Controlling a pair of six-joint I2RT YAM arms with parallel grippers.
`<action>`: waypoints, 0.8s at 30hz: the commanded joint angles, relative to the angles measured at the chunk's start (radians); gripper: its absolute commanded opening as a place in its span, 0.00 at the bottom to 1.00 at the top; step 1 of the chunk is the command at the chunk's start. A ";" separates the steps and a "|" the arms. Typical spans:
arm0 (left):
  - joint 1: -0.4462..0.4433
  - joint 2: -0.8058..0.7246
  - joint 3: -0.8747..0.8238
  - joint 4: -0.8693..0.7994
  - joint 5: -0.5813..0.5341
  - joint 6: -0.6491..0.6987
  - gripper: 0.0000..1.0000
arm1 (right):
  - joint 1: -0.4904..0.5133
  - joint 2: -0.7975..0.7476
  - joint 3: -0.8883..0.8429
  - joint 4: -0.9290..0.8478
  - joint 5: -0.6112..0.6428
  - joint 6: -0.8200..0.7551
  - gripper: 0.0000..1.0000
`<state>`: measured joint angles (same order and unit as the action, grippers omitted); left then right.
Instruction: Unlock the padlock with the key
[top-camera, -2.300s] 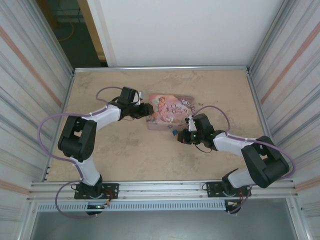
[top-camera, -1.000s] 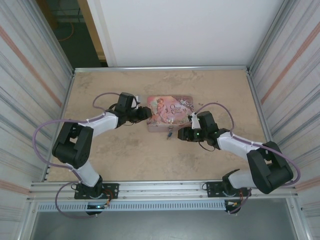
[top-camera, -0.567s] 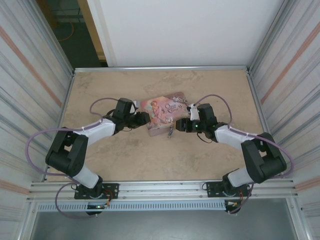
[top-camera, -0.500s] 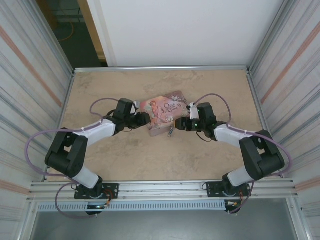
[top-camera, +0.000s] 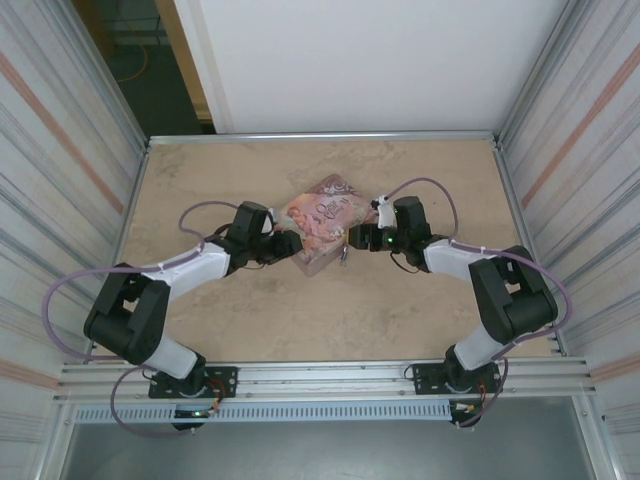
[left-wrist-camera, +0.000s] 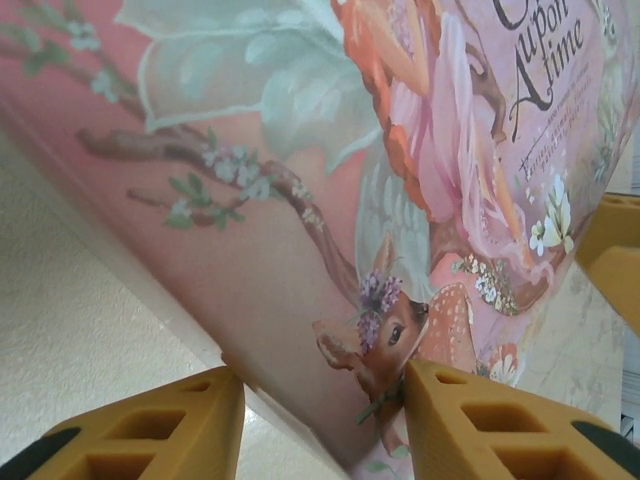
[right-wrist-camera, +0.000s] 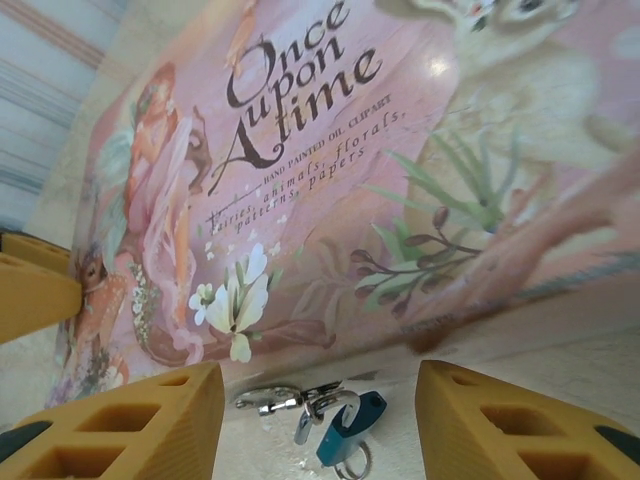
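The padlock (right-wrist-camera: 350, 428) hangs from the clasp at the tin's (right-wrist-camera: 300, 200) 6 o'clock edge, between the spread, empty fingers of the nearer right pincer (right-wrist-camera: 320, 400). The left pincer (left-wrist-camera: 318, 395) is set astride the tin's corner; possibly gripped, though this cannot be confirmed.

White arm links (top-camera: 200, 262) with black joints (top-camera: 135, 310), looping lilac cables (top-camera: 60, 290), yellow honeycombed end effector fingers (left-wrist-camera: 150, 430)

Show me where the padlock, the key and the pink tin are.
padlock (right-wrist-camera: 352, 426): right wrist view, on its blue body.
key (right-wrist-camera: 268, 402): right wrist view, on the silver metal beside the padlock.
tin (right-wrist-camera: 330, 200): right wrist view, on the printed lid.
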<state>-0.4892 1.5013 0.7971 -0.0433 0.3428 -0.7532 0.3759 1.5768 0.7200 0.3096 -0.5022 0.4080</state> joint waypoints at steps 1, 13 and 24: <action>0.004 -0.009 0.013 -0.159 0.005 0.042 0.47 | -0.026 -0.071 -0.036 0.013 -0.018 -0.028 0.54; 0.086 -0.145 0.086 -0.266 0.053 0.132 0.49 | -0.077 -0.188 -0.189 0.117 -0.125 0.028 0.67; 0.073 -0.145 0.151 -0.209 0.206 0.097 0.35 | -0.050 -0.131 -0.243 0.275 -0.180 0.080 0.67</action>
<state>-0.4065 1.3388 0.9039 -0.2687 0.4648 -0.6548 0.3115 1.4250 0.4877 0.5053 -0.6441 0.4664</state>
